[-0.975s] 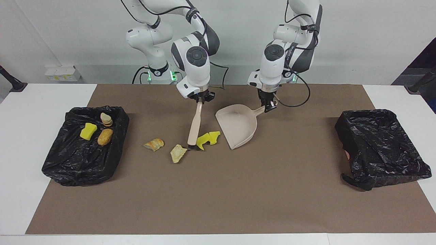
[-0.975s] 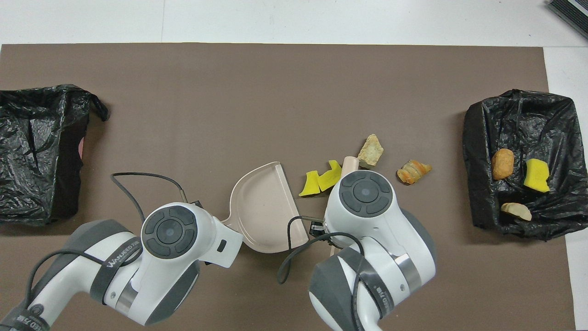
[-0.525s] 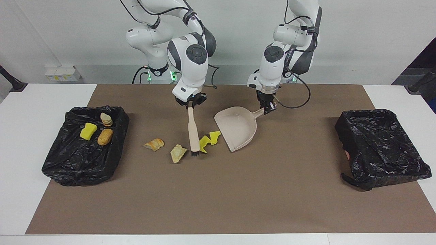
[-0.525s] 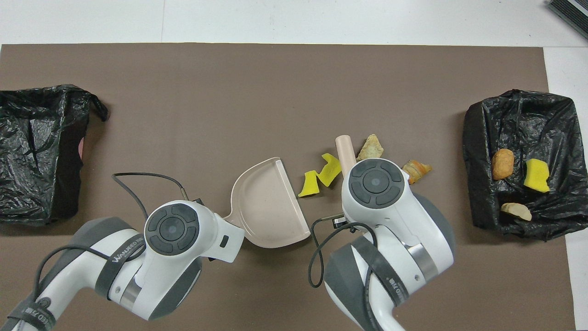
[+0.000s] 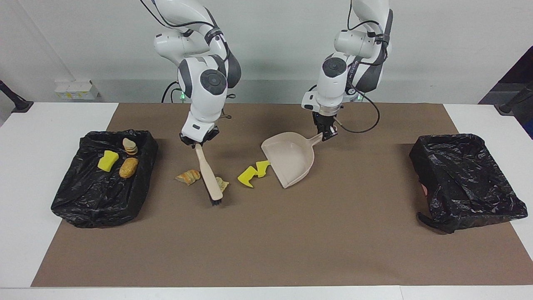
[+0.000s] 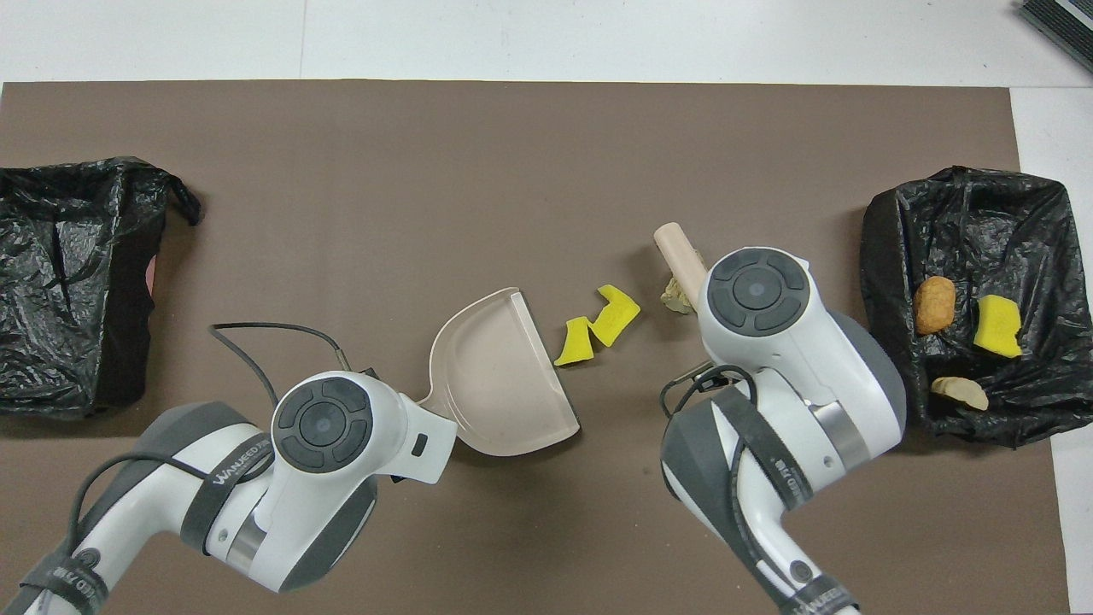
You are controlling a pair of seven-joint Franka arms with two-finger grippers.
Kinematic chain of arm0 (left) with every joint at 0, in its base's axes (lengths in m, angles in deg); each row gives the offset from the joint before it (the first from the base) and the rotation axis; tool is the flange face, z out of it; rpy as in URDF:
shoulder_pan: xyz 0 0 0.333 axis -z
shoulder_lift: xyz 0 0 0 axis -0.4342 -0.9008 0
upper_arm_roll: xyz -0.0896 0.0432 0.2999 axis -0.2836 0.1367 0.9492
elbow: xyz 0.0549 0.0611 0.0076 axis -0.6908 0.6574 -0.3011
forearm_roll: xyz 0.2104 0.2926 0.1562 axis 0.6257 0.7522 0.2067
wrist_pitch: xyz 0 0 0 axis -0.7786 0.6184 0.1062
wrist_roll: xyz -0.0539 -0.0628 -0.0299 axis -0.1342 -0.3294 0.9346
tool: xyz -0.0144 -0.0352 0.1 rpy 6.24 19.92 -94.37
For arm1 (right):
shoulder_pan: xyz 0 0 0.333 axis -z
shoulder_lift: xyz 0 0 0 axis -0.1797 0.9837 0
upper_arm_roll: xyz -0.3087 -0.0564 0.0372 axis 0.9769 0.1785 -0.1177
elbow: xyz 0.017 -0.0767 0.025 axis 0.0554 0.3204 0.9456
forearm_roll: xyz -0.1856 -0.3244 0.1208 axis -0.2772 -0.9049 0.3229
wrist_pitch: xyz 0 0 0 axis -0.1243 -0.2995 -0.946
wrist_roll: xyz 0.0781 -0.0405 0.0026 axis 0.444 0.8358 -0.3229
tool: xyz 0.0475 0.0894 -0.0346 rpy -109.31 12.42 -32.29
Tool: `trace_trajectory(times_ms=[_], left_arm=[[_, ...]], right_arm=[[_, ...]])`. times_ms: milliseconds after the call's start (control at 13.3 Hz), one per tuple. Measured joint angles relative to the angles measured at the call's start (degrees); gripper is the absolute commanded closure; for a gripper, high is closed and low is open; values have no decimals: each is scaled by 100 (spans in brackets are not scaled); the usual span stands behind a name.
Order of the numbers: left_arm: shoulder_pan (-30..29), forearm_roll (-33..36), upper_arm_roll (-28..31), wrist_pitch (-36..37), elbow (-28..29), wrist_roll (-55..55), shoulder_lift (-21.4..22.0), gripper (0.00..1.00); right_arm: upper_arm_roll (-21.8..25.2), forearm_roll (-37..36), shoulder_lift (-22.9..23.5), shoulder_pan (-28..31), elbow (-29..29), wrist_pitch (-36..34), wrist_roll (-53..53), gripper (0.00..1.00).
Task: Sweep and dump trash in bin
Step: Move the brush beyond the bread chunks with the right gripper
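My right gripper [image 5: 199, 140] is shut on the handle of the beige brush [image 5: 209, 175]. The brush slants down, its black bristles [image 5: 216, 203] low over the mat beside a tan chunk [image 5: 223, 183] that it partly hides. A second tan chunk [image 5: 188, 177] lies toward the right arm's end. My left gripper [image 5: 327, 133] is shut on the handle of the beige dustpan [image 5: 289, 160], whose mouth faces two yellow chunks [image 5: 246, 177] [image 5: 263, 166]. In the overhead view the arms cover both grippers; the dustpan [image 6: 499, 376] and yellow chunks [image 6: 576, 342] show.
A black-lined bin [image 5: 75, 196] at the right arm's end holds a yellow chunk [image 5: 108, 160] and two bread lumps [image 5: 128, 166]. A second black-lined bin [image 5: 466, 179] sits at the left arm's end. A brown mat [image 5: 266, 241] covers the table.
My right gripper has swung the brush away from the yellow chunks toward the right arm's end, to the tan chunks. The dustpan has shifted slightly toward the yellow chunks.
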Motion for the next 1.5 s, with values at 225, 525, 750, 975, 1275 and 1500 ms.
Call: trace_trajectory(times_ms=[225,525,750,975,1275,1500], left_arm=[[0,0,1,0,0,-25,-2,100],[0,0,1,0,0,-37,-3,100],[0,0,1,0,0,-42,-4,100],[0,0,1,0,0,-46,-4,100],[0,0,1,0,0,-53,-4,100],[0,0,1,0,0,-55,-4,100]], right_arm=[[0,-608,26,191,-16,-333,88,100],[1,-637,1,646,158,-554,684,100],[-4,-137,-92,1090,505,-279,813,100],[-56,429,-192,1044,725,-34,813,100],[-101,1240,-224,360,787,144,1079,100],[-117,1729,-106,-198,795,444,1118,100]])
